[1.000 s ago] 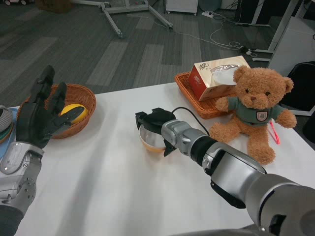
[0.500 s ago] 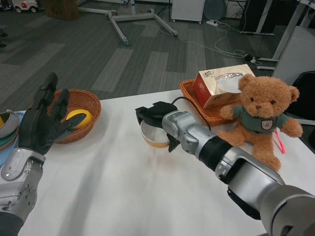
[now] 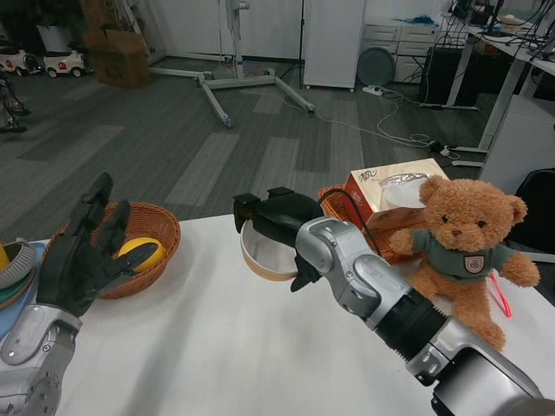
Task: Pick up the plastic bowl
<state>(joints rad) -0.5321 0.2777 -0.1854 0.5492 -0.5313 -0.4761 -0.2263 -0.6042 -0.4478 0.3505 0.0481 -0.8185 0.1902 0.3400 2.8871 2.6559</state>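
Where the right hand [image 3: 273, 215] grips it, the plastic bowl [image 3: 260, 253] hangs above the white table [image 3: 217, 347], tipped so that its open side faces the camera and its white inside shows, ringed by an orange rim. The hand's black fingers wrap over the bowl's upper edge, and a dark part of the hand reaches down along the bowl's right side. The silver right forearm runs from the hand toward the lower right corner, crossing in front of the table.

Just behind the hand and arm, a flat wicker tray [image 3: 334, 201] sits at the table's far edge with a tissue box [image 3: 390, 195] in it, the box red and tan with a clear oval opening on top. To the right of the tray a brown teddy bear [image 3: 464, 247] in a green shirt sits upright on the table, facing the camera, with a pink strap beside its leg.

Well apart from the bowl, on the left side of the table, a round wicker basket [image 3: 147, 225] holds a yellow ball [image 3: 139, 251]. The left hand [image 3: 82, 256] is raised in front of that basket, fingers spread apart and holding nothing. At the far left edge lies a stack of plates [image 3: 13, 277], only partly in view.
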